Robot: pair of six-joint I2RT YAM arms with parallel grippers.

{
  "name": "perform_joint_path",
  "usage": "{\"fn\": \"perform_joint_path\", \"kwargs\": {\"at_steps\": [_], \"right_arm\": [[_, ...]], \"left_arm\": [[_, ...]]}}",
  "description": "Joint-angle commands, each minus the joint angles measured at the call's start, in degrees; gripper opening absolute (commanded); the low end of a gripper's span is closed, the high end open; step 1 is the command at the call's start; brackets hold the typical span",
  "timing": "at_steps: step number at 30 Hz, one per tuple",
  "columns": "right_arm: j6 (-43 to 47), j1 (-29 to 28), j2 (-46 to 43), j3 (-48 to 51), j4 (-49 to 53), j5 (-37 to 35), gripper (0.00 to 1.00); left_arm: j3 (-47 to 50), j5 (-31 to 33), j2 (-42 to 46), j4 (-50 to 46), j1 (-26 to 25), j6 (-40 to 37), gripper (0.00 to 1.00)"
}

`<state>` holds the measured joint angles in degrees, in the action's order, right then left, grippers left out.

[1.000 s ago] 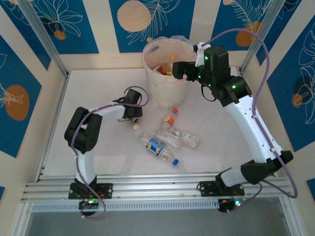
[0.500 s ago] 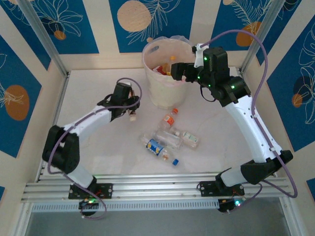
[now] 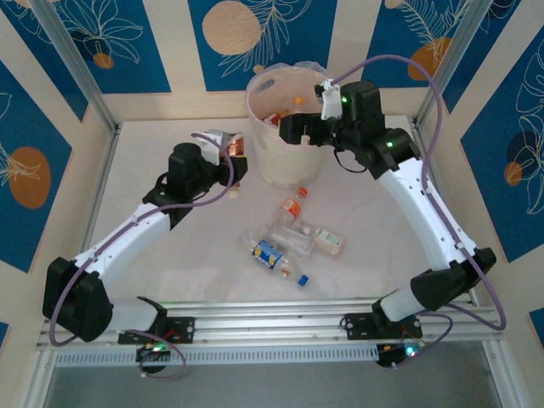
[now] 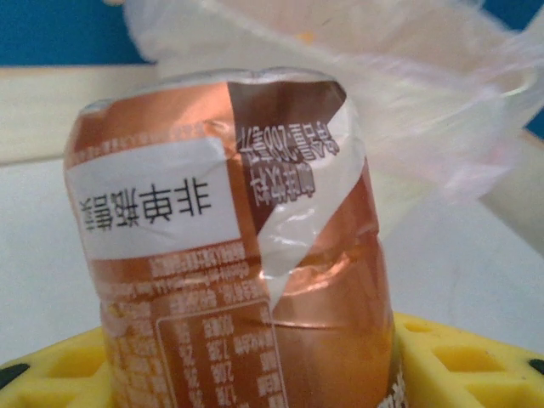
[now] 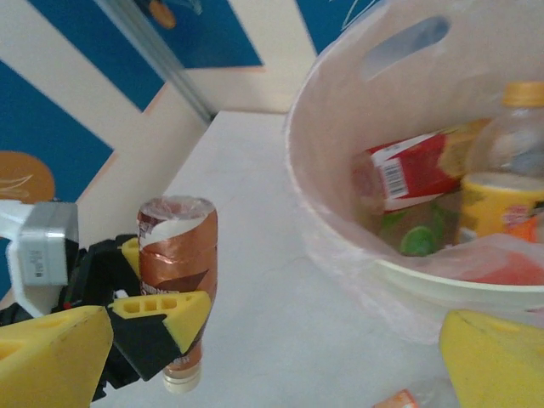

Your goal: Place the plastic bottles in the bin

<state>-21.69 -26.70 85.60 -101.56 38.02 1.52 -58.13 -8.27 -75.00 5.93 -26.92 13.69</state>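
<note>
The bin [image 3: 274, 161] stands at the back centre, a cream bucket lined with a pinkish bag, and holds several bottles [image 5: 416, 166]. My left gripper [image 3: 231, 155] is shut on a copper-labelled bottle [image 4: 229, 246], held cap down just left of the bin's wall. Its yellow pads [image 4: 463, 357] press the bottle's sides. The same bottle [image 5: 177, 268] hangs above the table beside the bin rim [image 5: 399, 276]. My right gripper [image 3: 289, 127] hovers over the bin's mouth, open, with its yellow fingers [image 5: 497, 357] wide apart and nothing between them. Several more bottles [image 3: 272, 253] lie on the table.
The loose bottles form a cluster in front of the bin, among them an orange-capped one [image 3: 291, 206] and a clear one [image 3: 327, 239]. Patterned walls and metal posts [image 3: 72, 64] close in the table on three sides.
My left arm has lifted the copper bottle off the table and carried it back to the bin's left side. My right gripper has shifted left over the bin's opening.
</note>
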Motion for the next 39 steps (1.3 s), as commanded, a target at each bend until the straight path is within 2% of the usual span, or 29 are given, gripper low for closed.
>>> {"fn": "perform_joint_path", "kwargs": {"at_steps": [1,7,12,20,39], "right_arm": [[-2.27,-0.52,2.1,-1.53,-1.25,9.47,0.99],[-4.41,-0.97,5.69,-2.91,-2.75,19.22,0.99],[-5.79,-2.02,8.26,-4.19,-3.74,23.88,1.0],[-6.04,-4.47,12.57,-7.97,-2.87,25.47,0.94],[-6.94,-6.96,16.95,-9.91,-1.73,26.74,0.81]], "left_arm": [[1.13,-6.45,1.9,6.51,-0.5,-3.07,0.57],[1.53,-10.08,2.68,9.81,-1.19,-6.13,0.58],[1.29,-11.15,3.19,11.21,-1.73,-8.1,0.59],[-0.18,-13.65,2.84,11.95,-2.86,-10.37,0.59],[-1.24,-12.84,3.4,13.57,-4.42,-12.02,0.59]]}}
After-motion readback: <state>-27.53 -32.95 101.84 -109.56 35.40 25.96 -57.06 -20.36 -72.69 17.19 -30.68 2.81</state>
